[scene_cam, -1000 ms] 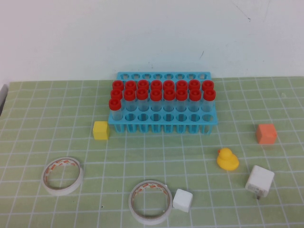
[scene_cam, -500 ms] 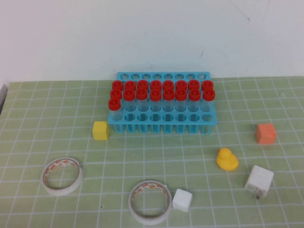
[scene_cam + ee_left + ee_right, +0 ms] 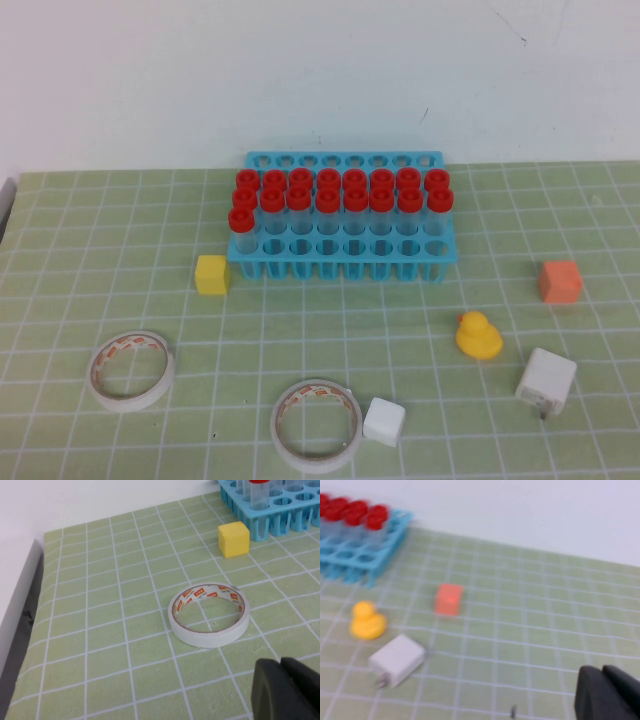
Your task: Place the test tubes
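Test tubes point(image 3: 340, 192) in rack point(image 3: 340, 264) at back, cube point(image 3: 212, 274) just left, duck point(image 3: 478, 336) and adapter point(image 3: 546, 381) front-right, 2 tape rolls point(image 3: 128, 403) in front

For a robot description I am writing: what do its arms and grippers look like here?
Only the gripper tips show. The left gripper, above the mat near a tape roll, is plain black with rounded, blocky fingers. The right gripper, above the mat near a white charger, looks the same. No arms, cables or markings are in view.

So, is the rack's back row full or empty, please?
Empty: its holes stand bare. Both shut: left gripper near a tape roll, right gripper over the mat.
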Controlling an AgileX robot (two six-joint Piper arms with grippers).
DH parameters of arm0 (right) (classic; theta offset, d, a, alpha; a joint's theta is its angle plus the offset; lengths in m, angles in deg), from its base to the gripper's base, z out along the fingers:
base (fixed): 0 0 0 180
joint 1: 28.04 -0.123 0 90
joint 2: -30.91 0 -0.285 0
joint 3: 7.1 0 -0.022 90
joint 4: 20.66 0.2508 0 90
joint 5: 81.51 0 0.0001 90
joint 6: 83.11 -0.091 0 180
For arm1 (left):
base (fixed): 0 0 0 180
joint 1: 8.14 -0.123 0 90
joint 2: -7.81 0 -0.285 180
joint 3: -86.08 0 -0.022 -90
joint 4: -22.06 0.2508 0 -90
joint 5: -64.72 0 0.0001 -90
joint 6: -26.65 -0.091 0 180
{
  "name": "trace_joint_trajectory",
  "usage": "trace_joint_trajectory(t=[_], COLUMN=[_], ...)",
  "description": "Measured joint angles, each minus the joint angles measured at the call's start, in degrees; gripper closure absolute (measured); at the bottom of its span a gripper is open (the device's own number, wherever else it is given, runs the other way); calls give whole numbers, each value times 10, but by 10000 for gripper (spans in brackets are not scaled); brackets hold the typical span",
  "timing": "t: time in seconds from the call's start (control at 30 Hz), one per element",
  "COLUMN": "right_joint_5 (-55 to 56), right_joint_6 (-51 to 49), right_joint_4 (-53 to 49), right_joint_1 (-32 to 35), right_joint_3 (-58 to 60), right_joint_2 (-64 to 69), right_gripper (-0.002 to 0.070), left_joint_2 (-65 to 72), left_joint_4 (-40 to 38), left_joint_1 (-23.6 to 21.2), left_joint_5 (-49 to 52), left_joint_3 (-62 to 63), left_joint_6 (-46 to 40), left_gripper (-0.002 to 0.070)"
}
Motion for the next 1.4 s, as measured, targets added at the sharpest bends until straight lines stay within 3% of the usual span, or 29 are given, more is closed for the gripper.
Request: trace_joint_trajectory(t=[0.07,0.27,0.5,0.63,0.83,1.0,1.4], right_joint_5=[1,17,248,291,293,187,171], right_joint_6=[0,0,18,25,-8,-44,-99], right_joint_4=[0,-3,-15,-1,9,11,11], right_joint_1=[32,38,41,61,94,95,95], right_joint_3=[0,4,90,152,243,243,240], right_joint_2=[-9,-9,-12,-58,-75,-75,-75], right_gripper=[678,678,678,678,678,678,678], left_joint_2=[0,0,0,0,0,0,0], left_joint_4=[-1,-1,-1,-1,-1,-1,-1], left_joint_1=[0,0,0,0,0,0,0], left_joint_5=[0,0,0,0,0,0,1], left_joint_3=[0,0,0,0,0,0,0], left_joint_6=[0,0,0,0,0,0,1], left_gripper=[676,676,676,676,676,676,676])
